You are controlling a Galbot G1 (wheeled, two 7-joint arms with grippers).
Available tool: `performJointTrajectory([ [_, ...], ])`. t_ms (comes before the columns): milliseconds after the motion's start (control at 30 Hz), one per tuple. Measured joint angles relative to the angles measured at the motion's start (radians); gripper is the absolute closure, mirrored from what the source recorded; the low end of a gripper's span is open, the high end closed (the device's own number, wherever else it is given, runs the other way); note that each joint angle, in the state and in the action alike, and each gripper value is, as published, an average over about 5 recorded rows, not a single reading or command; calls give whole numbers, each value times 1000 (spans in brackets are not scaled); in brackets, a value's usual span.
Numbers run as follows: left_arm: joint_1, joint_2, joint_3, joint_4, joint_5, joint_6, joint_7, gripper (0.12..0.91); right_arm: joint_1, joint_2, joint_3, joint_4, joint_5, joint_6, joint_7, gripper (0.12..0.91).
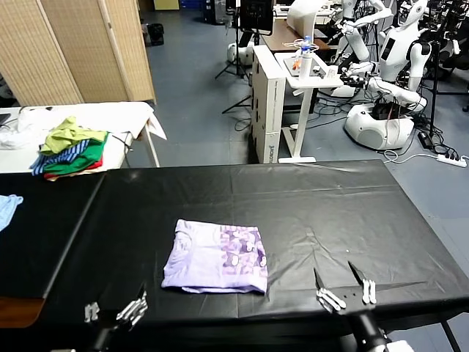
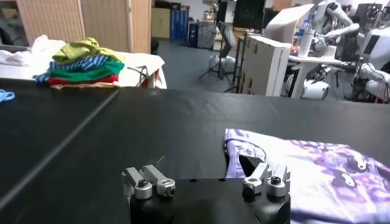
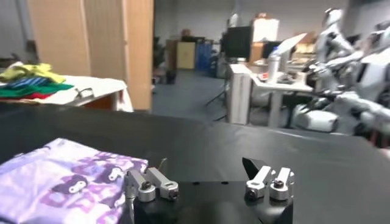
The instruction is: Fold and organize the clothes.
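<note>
The clothes, one lavender T-shirt (image 1: 216, 257), lie folded into a flat rectangle on the black table (image 1: 315, 198), purple-and-white print facing up. My left gripper (image 1: 116, 306) hovers at the table's near edge, just left of the shirt, open and empty. In the left wrist view that gripper (image 2: 204, 162) stands beside the shirt (image 2: 317, 176), one finger close to its corner. My right gripper (image 1: 334, 271) is open over bare table to the right of the shirt. The right wrist view shows this gripper (image 3: 205, 163) with nothing between its fingers, apart from the shirt (image 3: 61, 182).
A pile of green, blue-striped and red garments (image 1: 69, 150) sits on a white table at the back left. A light blue cloth (image 1: 7, 209) lies at the far left edge. Behind the black table stand a folding screen (image 1: 88, 44), a white desk (image 1: 282, 95) and other robots (image 1: 388, 81).
</note>
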Motion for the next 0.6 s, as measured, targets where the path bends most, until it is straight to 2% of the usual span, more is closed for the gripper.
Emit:
performJointTrajectory([
  [233,20,-4,6,15,11,-9,8,123,-119,63,8,33,-16,3,68,118],
  [400,26,-3,13,26,20,-11,19,123,-162,82,12,53,14,-38,77,118],
  [600,32,-1,13,27,22,-10,23,123,-175,87,12,61,17,-44,76,118],
])
